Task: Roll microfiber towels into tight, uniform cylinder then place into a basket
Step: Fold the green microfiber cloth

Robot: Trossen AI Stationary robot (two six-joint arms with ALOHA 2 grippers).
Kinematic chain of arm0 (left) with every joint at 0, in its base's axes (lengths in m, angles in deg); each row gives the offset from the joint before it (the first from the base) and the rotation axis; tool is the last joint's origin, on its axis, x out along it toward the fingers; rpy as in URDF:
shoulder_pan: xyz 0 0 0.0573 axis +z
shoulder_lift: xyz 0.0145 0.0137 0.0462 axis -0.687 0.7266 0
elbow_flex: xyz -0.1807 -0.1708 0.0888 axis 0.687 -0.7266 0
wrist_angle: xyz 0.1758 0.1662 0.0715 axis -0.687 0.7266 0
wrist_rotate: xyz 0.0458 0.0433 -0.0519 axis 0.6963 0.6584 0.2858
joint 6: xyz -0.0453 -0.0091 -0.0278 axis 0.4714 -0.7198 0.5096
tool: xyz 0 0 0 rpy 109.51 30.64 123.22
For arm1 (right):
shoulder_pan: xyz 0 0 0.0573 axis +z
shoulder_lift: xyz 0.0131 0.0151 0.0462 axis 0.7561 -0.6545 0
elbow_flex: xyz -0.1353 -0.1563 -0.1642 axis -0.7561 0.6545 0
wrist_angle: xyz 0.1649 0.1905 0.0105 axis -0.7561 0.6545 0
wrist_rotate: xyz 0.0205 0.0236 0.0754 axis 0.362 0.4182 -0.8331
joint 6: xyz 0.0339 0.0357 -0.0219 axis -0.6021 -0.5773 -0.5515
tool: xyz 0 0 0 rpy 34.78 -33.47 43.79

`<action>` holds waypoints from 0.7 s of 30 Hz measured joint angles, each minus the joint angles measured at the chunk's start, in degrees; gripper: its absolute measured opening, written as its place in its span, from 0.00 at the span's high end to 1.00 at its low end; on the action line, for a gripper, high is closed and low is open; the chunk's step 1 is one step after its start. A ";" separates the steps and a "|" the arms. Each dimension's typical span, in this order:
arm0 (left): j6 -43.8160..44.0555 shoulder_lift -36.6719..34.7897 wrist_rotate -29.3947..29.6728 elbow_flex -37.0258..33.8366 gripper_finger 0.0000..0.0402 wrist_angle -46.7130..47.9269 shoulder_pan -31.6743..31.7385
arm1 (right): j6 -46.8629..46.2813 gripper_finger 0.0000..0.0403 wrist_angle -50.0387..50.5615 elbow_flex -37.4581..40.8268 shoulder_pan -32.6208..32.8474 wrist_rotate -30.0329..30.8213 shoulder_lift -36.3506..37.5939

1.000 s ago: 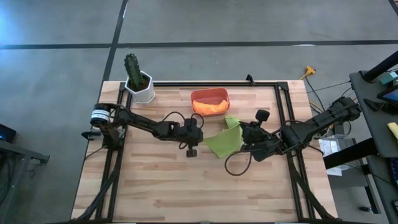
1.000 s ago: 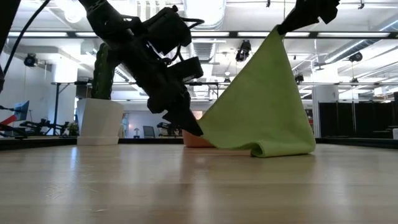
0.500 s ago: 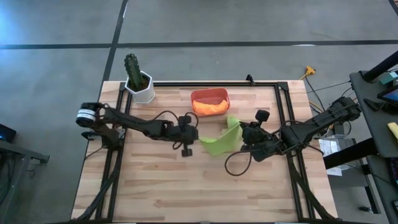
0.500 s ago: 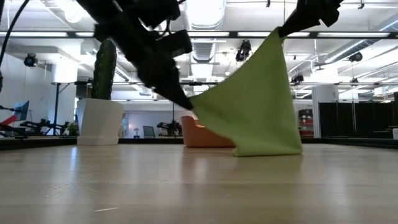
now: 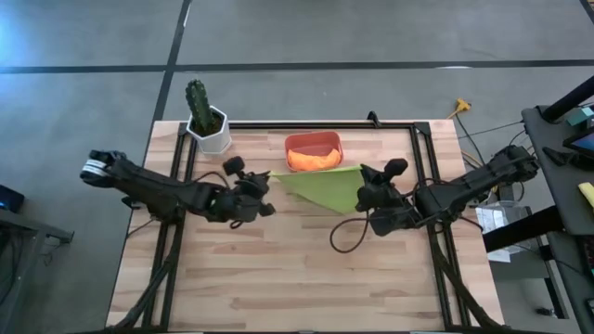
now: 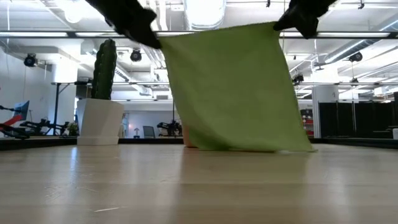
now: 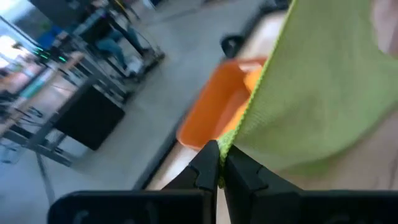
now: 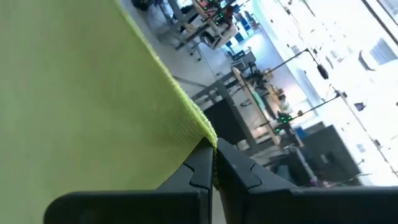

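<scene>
The lime green towel (image 5: 320,187) hangs spread between my two grippers, just on the near side of the basket (image 5: 313,142). Its lower edge (image 6: 249,148) reaches the table top. My left gripper (image 5: 266,176) is shut on the towel's upper left corner. My right gripper (image 5: 364,178) is shut on its upper right corner. Both also show high up in the low view, left (image 6: 152,40) and right (image 6: 280,25). The orange towel (image 5: 314,161) lies bunched inside the basket. My left gripper pinches the towel's upper left corner (image 7: 227,147) between its two fingers, right at the hemmed edge. The fingers come from the table's left. The towel hangs below them, its top edge drawn across to the other gripper. My right gripper pinches the towel's upper right corner (image 8: 208,138) between its two fingers, at the hemmed edge. The fingers come from the table's right. The towel hangs below them as a flat sheet, its lower edge on the table.
A white pot with a green cactus (image 5: 209,125) stands at the far left corner. A black frame rail (image 5: 408,126) runs along the table's far and side edges. Bare wooden table (image 5: 297,269) lies on the near side of the towel.
My left gripper has gone up and toward the table's left edge with one towel corner. The towel, before a bunched cone hanging from my right gripper, is now spread out as a sheet between both grippers. My right gripper has stayed about where it was.
</scene>
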 joint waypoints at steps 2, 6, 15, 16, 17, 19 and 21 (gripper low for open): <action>-1.72 -1.56 2.51 0.85 1.00 -0.03 -0.72 | 3.29 0.98 -0.71 -1.01 -0.28 -0.14 0.05; -6.62 -3.52 4.20 3.74 1.00 -0.63 -0.95 | 8.78 0.98 -0.99 -4.55 -0.26 -0.15 0.74; -9.39 -4.59 4.39 9.73 1.00 2.40 -3.54 | 8.00 0.98 4.64 -13.44 0.49 -10.83 2.31; -7.05 -4.59 2.33 9.57 1.00 3.43 -4.65 | 3.91 0.98 7.35 -13.81 1.10 -14.90 2.36; -4.43 -4.55 0.14 9.16 1.00 4.79 -5.81 | -0.59 0.98 10.51 -14.03 1.57 -19.16 2.36; 2.15 -3.88 -4.51 8.06 1.00 7.75 -8.29 | -9.38 0.98 16.43 -13.96 2.52 -27.93 2.31; 9.52 -2.74 -9.61 6.79 1.00 11.37 -11.03 | -17.30 0.98 21.48 -12.60 3.66 -35.75 2.25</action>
